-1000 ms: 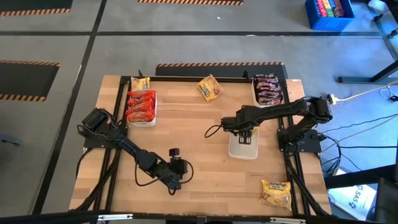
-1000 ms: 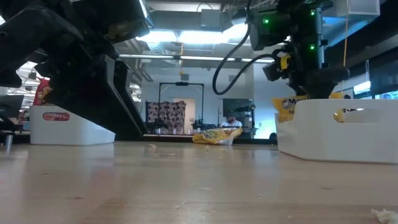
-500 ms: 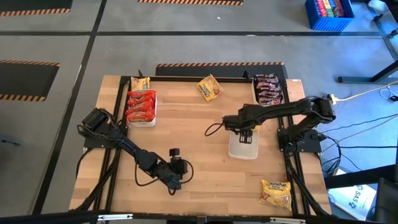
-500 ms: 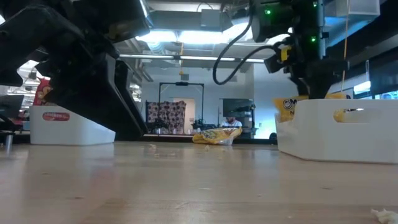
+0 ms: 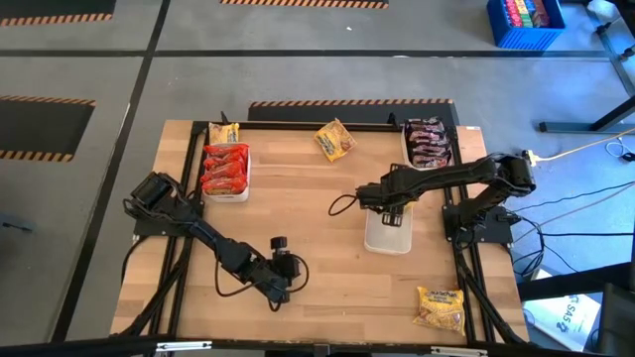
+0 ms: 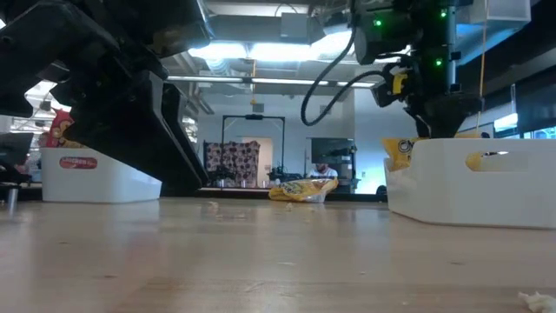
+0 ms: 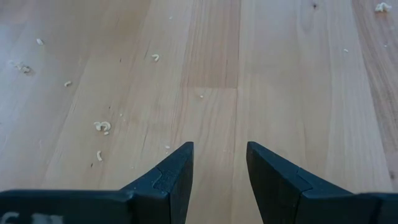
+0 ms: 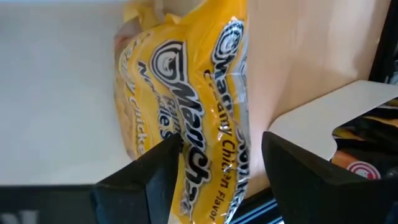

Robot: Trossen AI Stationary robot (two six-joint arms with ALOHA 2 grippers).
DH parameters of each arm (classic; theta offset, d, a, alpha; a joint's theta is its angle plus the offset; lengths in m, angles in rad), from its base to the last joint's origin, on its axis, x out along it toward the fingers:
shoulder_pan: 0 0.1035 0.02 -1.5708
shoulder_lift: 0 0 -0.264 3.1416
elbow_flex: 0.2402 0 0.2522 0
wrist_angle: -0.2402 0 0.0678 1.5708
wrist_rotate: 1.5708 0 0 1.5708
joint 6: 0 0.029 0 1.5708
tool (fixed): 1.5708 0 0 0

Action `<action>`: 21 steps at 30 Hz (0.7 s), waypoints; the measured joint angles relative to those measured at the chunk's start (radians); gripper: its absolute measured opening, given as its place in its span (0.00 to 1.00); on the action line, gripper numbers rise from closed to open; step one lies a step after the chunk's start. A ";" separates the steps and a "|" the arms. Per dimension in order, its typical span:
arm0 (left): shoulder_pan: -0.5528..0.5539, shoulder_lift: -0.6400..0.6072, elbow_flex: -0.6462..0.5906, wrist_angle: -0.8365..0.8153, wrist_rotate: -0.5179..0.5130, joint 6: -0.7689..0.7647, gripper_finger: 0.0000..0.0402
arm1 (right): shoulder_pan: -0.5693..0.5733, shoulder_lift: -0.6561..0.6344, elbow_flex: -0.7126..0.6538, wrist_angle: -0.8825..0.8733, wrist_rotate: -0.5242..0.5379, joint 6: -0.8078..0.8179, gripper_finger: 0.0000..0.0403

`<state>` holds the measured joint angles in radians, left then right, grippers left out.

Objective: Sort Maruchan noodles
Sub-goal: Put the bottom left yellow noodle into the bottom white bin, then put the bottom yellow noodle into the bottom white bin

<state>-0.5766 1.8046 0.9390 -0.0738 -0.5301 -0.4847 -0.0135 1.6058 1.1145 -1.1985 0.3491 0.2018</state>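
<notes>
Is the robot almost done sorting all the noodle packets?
Partly. Red packets fill one white tray and dark packets fill another. The right gripper is above a yellow packet in the middle tray. Three yellow packets lie loose: near the red tray, at the far edge, at the near right corner.

Hidden from above by the right end effector (image 5: 389, 210): most of the white tray's (image 5: 387, 240) contents. Cut off in the right wrist view: yellow packet (image 8: 186, 106). Too small to read from above: labels on dark packets (image 5: 429, 142).
</notes>
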 joint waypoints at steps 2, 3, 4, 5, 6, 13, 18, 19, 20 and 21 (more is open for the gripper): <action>0.000 0.000 0.000 0.000 0.000 0.000 0.36 | 0.000 0.000 0.000 -0.006 0.000 0.000 0.52; 0.000 0.000 0.000 0.000 0.000 0.000 0.36 | 0.000 0.000 0.000 -0.006 0.000 0.000 0.52; 0.000 0.000 0.000 0.000 0.000 0.000 0.36 | 0.000 -0.003 0.000 -0.007 -0.001 0.000 0.52; 0.000 0.000 0.000 0.000 0.000 0.000 0.36 | 0.000 -0.007 0.000 -0.007 -0.001 0.001 0.52; 0.000 0.000 0.000 0.000 0.000 0.000 0.36 | 0.000 -0.009 0.000 -0.007 -0.002 0.001 0.52; 0.000 0.000 0.000 0.000 0.000 0.000 0.36 | 0.000 -0.009 0.000 -0.040 -0.027 0.004 0.52; 0.000 0.000 0.000 0.000 0.000 0.000 0.36 | 0.002 -0.009 0.033 -0.084 -0.068 0.027 0.52; 0.000 0.000 0.000 0.000 0.000 0.000 0.36 | 0.002 -0.010 0.045 -0.093 -0.072 0.028 0.52; 0.000 0.000 0.000 0.000 0.000 0.000 0.36 | 0.002 -0.015 0.056 -0.105 -0.073 0.030 0.52; 0.000 0.000 0.000 0.000 0.000 0.000 0.36 | 0.002 -0.021 0.070 -0.116 -0.073 0.031 0.52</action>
<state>-0.5766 1.8046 0.9387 -0.0738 -0.5301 -0.4850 -0.0120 1.5851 1.1848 -1.3145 0.2765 0.2331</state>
